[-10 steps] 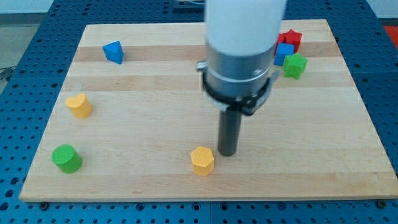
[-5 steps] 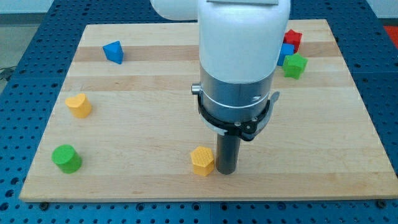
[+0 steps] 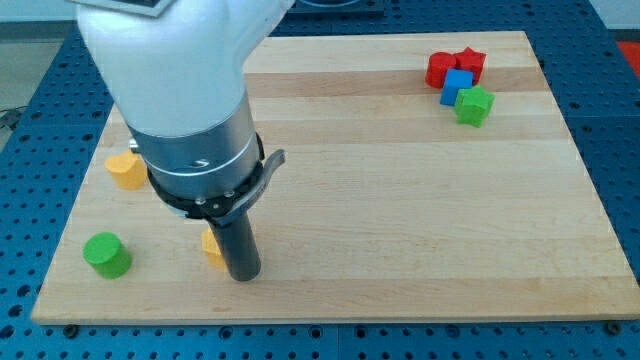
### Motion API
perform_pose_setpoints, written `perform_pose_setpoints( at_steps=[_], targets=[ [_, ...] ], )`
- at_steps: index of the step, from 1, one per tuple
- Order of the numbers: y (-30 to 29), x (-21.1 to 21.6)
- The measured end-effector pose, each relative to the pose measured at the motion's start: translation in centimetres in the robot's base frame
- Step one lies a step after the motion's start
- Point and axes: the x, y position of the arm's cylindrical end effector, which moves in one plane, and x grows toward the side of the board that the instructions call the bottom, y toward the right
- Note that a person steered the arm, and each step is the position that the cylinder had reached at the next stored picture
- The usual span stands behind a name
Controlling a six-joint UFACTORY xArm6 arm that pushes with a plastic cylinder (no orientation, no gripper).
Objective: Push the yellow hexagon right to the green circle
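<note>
My tip, a plain dark rod with no jaws to open or close, has swept toward the view's left, carrying the small yellow hexagon block with it. The hexagon now sits pressed against the tip's left side, half hidden. The green cylinder block lies near, further left; the gap looks roughly halved.

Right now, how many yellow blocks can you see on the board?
2. One yellow block sits near the view's left edge, partly behind the arm. The yellow hexagon peeks out just left of my tip. The arm may hide others.
</note>
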Motion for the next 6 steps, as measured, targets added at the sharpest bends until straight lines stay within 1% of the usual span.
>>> perform_pose_setpoints(
  at_steps=[1,2,3,5,6],
  targets=[
    [4.3,0.0],
    [4.4,0.0],
    [4.3,-3.2],
    [3.5,-3.2],
    [1.8,-3.1]
  ],
)
